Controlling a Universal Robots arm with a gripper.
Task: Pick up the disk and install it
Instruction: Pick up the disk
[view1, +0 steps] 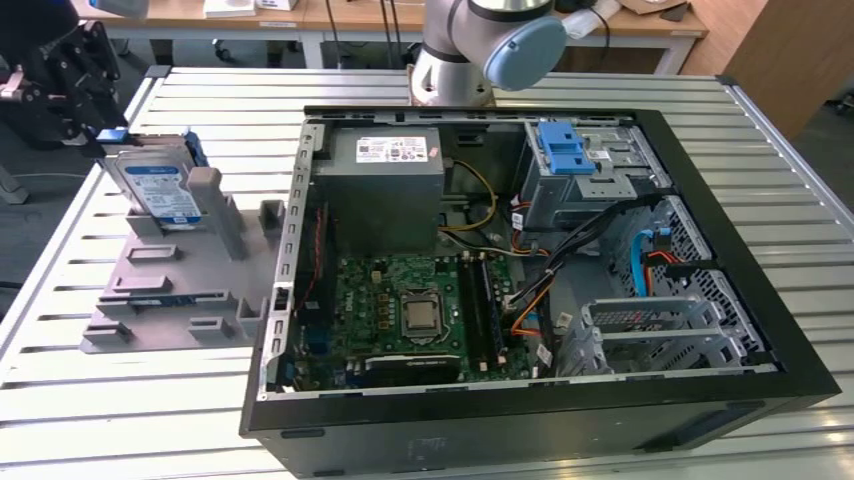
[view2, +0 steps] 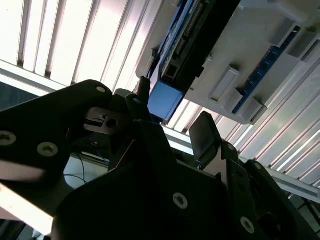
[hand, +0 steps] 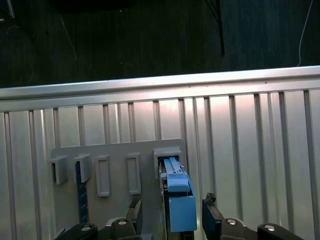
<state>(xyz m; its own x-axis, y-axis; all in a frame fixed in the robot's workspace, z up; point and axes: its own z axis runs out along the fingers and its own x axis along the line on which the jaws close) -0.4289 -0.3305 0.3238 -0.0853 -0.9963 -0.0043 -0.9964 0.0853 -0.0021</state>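
Slatted metal table (view1: 107, 420), with an open PC case (view1: 747, 300) lying on its side at the middle. Toward the exterior view's left of the case stands a grey rack (view1: 174, 270) with slots. The disk (view1: 158, 190) stands on edge in the rack's far slot, label facing out, and its blue frame juts past the top end. The gripper (hand: 173, 202) is at that upper end, black and set at the table's far left corner in the exterior view. Jaws are parted and hold nothing. In both wrist views the fingers (hand: 212, 217) flank the blue frame end (view2: 165, 97), one on each side, with a gap showing between each finger and the plastic. Inside the case there is a grey power supply (view1: 387, 175) at the far wall, a green board (view1: 414, 310) below it, and a drive cage with a blue latch (view1: 565, 155) at the far right corner in the exterior view.
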